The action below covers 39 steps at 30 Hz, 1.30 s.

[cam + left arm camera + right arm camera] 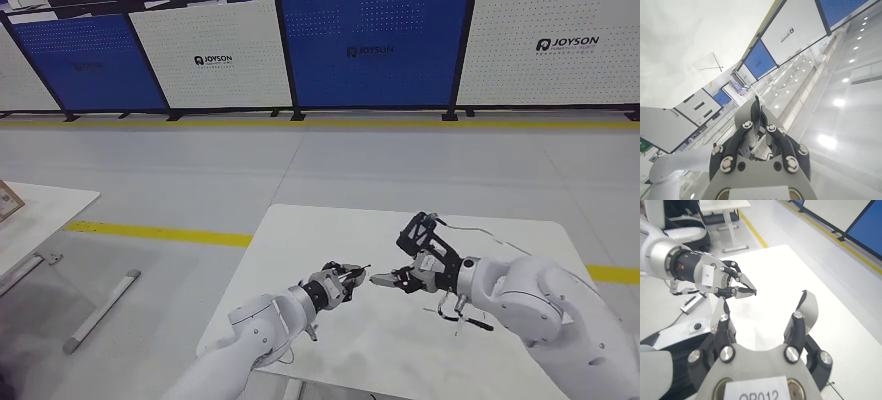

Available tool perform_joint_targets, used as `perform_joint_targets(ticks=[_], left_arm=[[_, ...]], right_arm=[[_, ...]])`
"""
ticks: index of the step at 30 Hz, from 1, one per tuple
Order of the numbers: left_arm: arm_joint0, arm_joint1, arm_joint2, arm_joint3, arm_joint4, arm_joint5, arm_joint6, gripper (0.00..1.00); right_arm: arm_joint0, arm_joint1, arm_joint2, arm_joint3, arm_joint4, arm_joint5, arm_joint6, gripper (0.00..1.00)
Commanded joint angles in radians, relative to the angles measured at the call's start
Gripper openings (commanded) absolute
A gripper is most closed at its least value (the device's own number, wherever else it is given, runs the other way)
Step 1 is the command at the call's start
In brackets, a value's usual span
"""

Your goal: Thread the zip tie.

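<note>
My left gripper [357,272] hovers over the middle of the white table [330,230], shut on a thin black zip tie whose short end [756,98] pokes out past the fingertips. In the right wrist view the left gripper [754,292] shows the same small black tip between its closed fingers. My right gripper [762,302] faces it from close by, open, with nothing between its fingers [808,302]. In the top view the right gripper [386,281] is a few centimetres from the left one, tip to tip.
Loose black zip ties [462,318] lie on the table beside the right arm, and two crossed ones [715,65] show in the left wrist view. Another white table [40,215] stands at the far left. A yellow floor line [160,234] runs behind.
</note>
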Motion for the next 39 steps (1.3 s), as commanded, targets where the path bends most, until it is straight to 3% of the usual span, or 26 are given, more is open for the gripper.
perform_joint_targets(ticks=[1, 5, 17, 21, 29, 31, 32, 39], left_arm=[[0.027, 0.002, 0.015, -0.014, 0.161, -0.053, -0.021, 0.0], [0.069, 0.003, 0.057, -0.013, 0.385, -0.141, -0.043, 0.0], [0.068, 0.003, 0.056, -0.012, 0.392, -0.146, -0.042, 0.0], [0.082, 0.0, 0.085, 0.011, 0.65, -0.295, -0.033, 0.0], [0.098, -0.011, 0.157, 0.087, 1.12, -0.509, -0.008, 0.0], [0.095, -0.016, 0.174, 0.115, 1.238, -0.533, 0.019, 0.0], [0.096, -0.019, 0.181, 0.12, 1.254, -0.542, 0.035, 0.0], [0.097, -0.022, 0.187, 0.123, 1.246, -0.55, 0.043, 0.0]], right_arm=[[-0.033, 0.008, 0.041, 0.007, 0.085, -0.009, -0.007, 1.0], [-0.063, 0.016, 0.077, 0.023, 0.198, -0.009, 0.0, 1.0], [-0.063, 0.016, 0.077, 0.023, 0.198, -0.009, 0.0, 1.0], [-0.078, 0.013, 0.079, 0.021, 0.219, 0.019, 0.0, 1.0], [-0.062, -0.008, 0.074, 0.193, 0.571, -0.006, 0.124, 1.0], [-0.044, -0.019, 0.054, 0.229, 0.612, 0.003, 0.154, 1.0], [-0.036, -0.023, 0.047, 0.244, 0.63, 0.002, 0.161, 1.0], [-0.036, -0.023, 0.047, 0.244, 0.63, 0.002, 0.161, 1.0]])
